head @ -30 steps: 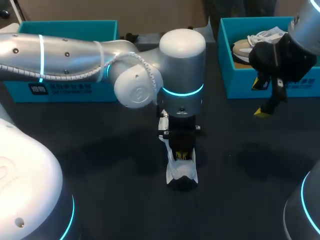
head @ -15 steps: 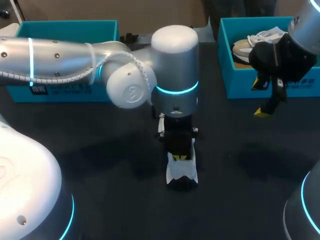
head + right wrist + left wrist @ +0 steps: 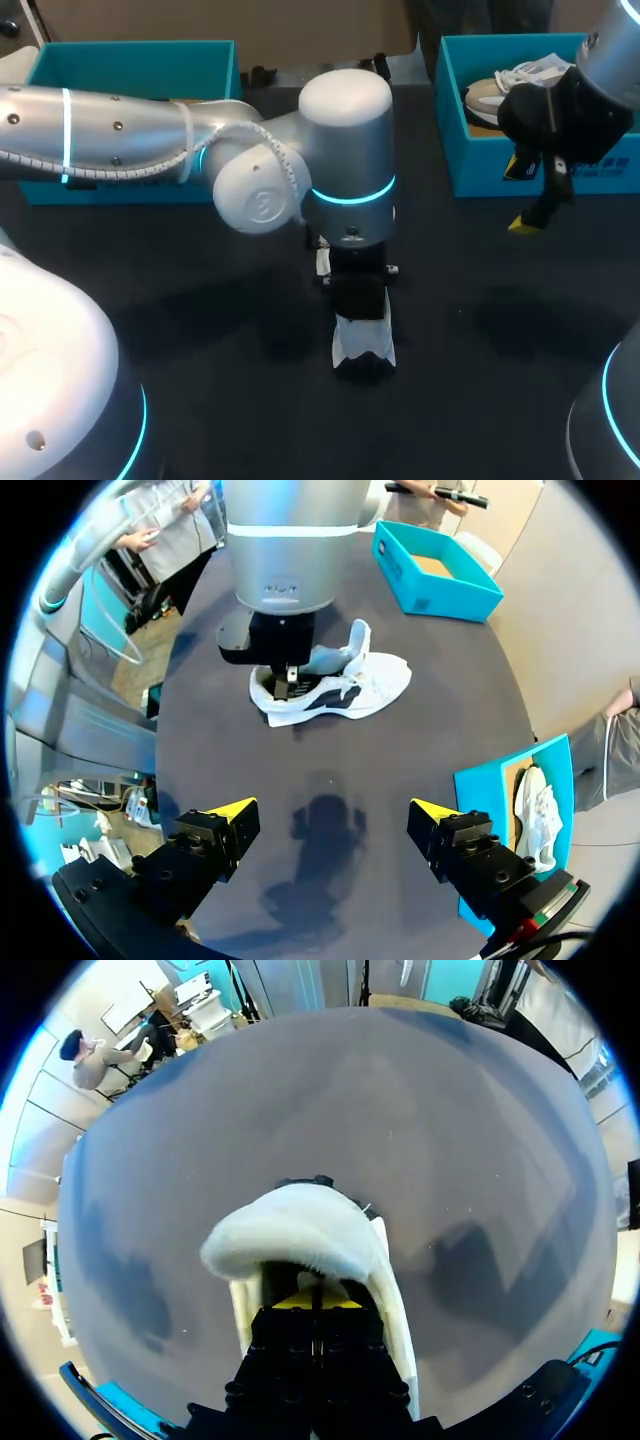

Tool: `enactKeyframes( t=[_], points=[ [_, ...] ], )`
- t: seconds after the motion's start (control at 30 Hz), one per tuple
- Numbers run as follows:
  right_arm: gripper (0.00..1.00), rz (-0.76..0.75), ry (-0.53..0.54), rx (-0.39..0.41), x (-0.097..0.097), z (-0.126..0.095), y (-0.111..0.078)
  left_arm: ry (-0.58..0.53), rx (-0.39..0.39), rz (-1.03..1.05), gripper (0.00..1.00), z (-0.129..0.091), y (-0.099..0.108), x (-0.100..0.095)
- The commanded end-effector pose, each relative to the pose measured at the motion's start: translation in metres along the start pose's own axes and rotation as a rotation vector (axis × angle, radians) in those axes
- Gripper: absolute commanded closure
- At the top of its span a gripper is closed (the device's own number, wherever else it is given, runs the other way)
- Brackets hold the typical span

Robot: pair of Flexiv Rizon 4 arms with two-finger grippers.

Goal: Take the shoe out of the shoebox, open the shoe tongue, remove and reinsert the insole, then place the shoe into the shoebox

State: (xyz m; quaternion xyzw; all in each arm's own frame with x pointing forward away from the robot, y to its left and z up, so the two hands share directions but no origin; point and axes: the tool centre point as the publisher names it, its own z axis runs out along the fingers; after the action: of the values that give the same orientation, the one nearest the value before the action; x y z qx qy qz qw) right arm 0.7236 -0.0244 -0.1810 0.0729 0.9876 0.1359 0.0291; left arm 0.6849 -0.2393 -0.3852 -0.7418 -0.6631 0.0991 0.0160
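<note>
Shifted slightly since the earlier frame, your left tool [image 3: 315, 1302] sits inside the shoe [image 3: 365, 348] on the counter [image 3: 200, 330], tips drawn together; your right tool [image 3: 332, 815] spread, empty; shoe unboxed, tongue [image 3: 290, 1235] lifted; insole work and reboxing apparently outstanding.

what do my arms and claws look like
The left arm is silvery, built of rounded tubes with glowing cyan rings, small dark screws and a pale ribbed cable along it. The right arm is silvery too. The left claw and right claw are black and blocky with yellow tips.
</note>
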Motion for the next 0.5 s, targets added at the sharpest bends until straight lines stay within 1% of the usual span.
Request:
enactKeyframes(
  t=[0.03,0.3,0.5],
  points=[
    [0.0,0.001,0.001,0.003,-0.001,0.001,0.001,-0.026,0.006,0.006,1.0,-0.016,-0.003,0.009],
    [0.0,0.001,0.001,0.003,-0.001,0.001,0.001,-0.03,0.019,0.029,1.0,-0.008,-0.012,0.001],
    [0.0,0.001,0.001,0.003,-0.001,0.001,0.001,0.0,0.013,0.059,1.0,0.009,-0.015,0.0]
  ],
)
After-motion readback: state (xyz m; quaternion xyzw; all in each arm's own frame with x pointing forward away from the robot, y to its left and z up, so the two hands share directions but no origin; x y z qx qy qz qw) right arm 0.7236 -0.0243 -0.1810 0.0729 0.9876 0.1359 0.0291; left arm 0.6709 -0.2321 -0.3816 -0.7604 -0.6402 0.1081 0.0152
